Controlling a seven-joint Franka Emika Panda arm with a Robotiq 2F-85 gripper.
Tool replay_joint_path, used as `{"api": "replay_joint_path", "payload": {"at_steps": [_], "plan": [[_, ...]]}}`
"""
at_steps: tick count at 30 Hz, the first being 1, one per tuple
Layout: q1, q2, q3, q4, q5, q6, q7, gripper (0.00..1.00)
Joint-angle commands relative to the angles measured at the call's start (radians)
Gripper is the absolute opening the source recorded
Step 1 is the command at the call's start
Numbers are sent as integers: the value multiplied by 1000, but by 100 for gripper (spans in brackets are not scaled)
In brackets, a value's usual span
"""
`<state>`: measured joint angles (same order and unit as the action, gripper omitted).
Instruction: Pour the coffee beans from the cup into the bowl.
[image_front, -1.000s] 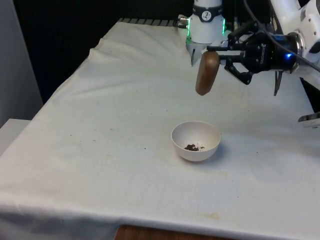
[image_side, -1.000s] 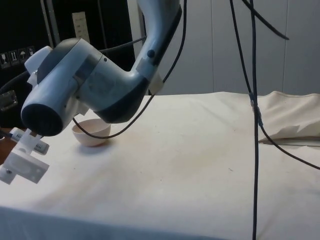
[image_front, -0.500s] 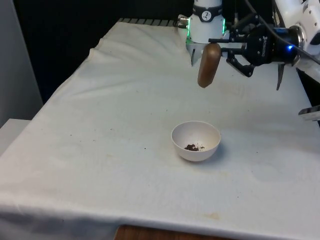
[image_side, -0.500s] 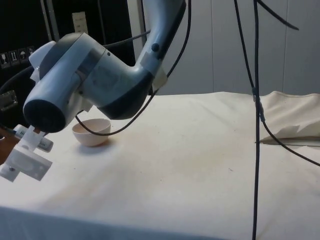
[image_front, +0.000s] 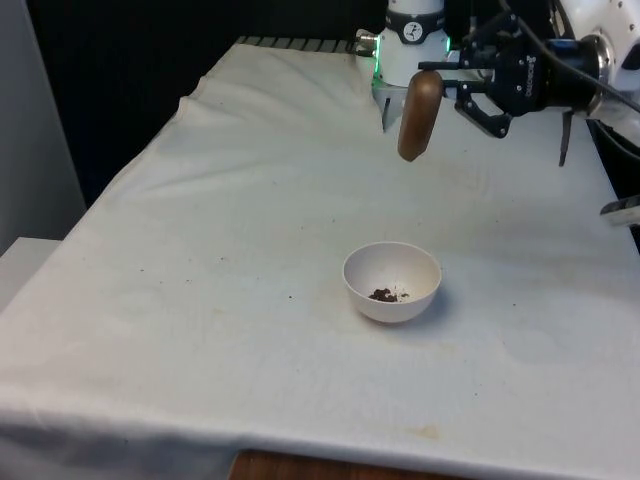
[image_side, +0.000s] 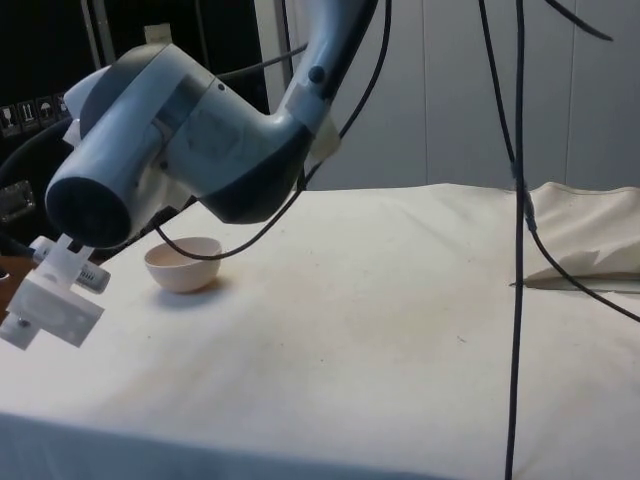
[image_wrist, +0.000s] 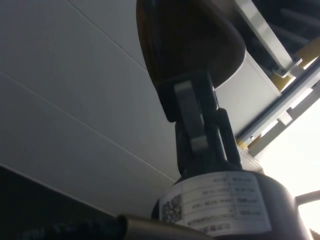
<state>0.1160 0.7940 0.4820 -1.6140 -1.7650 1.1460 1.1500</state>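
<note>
While clamped on the brown cup (image_front: 420, 115), the tool (image_front: 452, 92) sits at the front view's upper right; the cup's smooth, rounded body runs near-vertical, tipped slightly, high above the table (image_front: 230, 240). Lower centre, white round bowl (image_front: 391, 281) holds a small dark patch of coffee beans (image_front: 389, 294). Side view: bowl (image_side: 183, 264) at left on wrinkled cloth. Wrist view: finger (image_wrist: 192, 122) pressed against the glossy dark cup (image_wrist: 187, 37).
</note>
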Motion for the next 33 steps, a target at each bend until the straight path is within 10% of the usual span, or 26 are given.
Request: {"api": "replay_joint_path", "payload": {"at_steps": [1, 33], "plan": [[-7, -12, 8, -10, 14, 6, 9, 1], [-32, -63, 15, -19, 105, 27, 66, 1]]}}
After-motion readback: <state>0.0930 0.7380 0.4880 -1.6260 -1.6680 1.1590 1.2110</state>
